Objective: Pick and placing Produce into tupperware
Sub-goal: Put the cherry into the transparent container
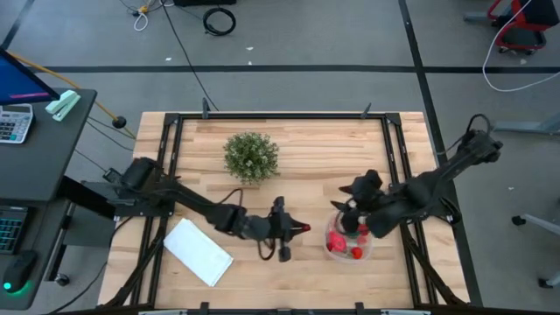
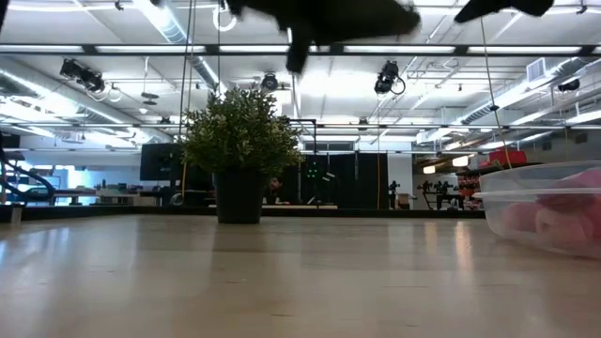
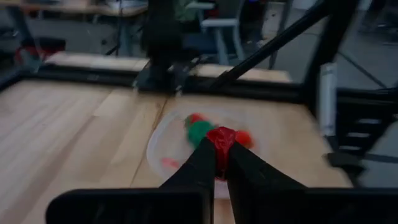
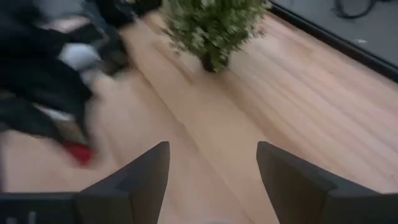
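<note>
My left gripper (image 1: 296, 229) reaches from the table's left toward the middle and is shut on a small red produce piece (image 3: 221, 142). Just to its right, the round clear tupperware (image 1: 348, 242) stands on the wood with red pieces and one green piece (image 3: 199, 130) inside. In the low view the tupperware (image 2: 549, 208) shows pink pieces through its wall. My right gripper (image 4: 211, 171) is open and hovers over the tupperware's far rim (image 1: 348, 210), touching nothing. My left gripper pinches the red produce piece (image 3: 221, 149) between its two fingers (image 3: 202, 163), and the piece sticks out past their free ends. The fingers come roughly level from the table's left. The piece (image 1: 303, 228) is held clear of the table, short of the tupperware.
A bushy green plant in a dark pot (image 1: 251, 157) stands at the far middle of the table. A flat white rectangle (image 1: 199, 252) lies near the left front. A black frame (image 1: 280, 115) borders the table top. Bare wood lies between the plant and the grippers.
</note>
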Tool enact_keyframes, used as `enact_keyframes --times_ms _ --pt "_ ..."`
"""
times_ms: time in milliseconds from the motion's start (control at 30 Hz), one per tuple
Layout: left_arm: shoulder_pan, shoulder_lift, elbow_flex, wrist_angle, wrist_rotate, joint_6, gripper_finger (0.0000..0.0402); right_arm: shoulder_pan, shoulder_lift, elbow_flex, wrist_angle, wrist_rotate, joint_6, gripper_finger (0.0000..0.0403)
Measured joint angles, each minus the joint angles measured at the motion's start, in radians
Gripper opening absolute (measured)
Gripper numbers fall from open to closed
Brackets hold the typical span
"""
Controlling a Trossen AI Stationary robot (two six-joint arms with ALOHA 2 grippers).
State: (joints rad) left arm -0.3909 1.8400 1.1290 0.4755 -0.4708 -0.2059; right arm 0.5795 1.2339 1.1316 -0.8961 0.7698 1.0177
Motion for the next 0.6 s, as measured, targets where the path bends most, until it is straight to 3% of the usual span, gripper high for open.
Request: enact_keyframes --times_ms 67,267,500,600 --pt "0.028 0.061 -0.001 0.058 0.011 -0.035 0.0028 0.028 -0.042 0.0 -0.002 0.039 0.0 0.025" --pt "0.1 0.237 0.027 0.288 0.183 -0.152 0.0025 0.105 -0.118 0.0 -0.004 0.086 -0.08 0.025" --pt "0.127 0.384 0.235 0.27 0.298 -0.129 0.0031 0.121 -0.131 0.0 -0.004 0.124 -0.14 0.025" --pt "0.126 0.429 0.346 0.129 0.318 -0.084 0.0031 0.12 -0.131 0.0 -0.004 0.124 -0.171 0.025"
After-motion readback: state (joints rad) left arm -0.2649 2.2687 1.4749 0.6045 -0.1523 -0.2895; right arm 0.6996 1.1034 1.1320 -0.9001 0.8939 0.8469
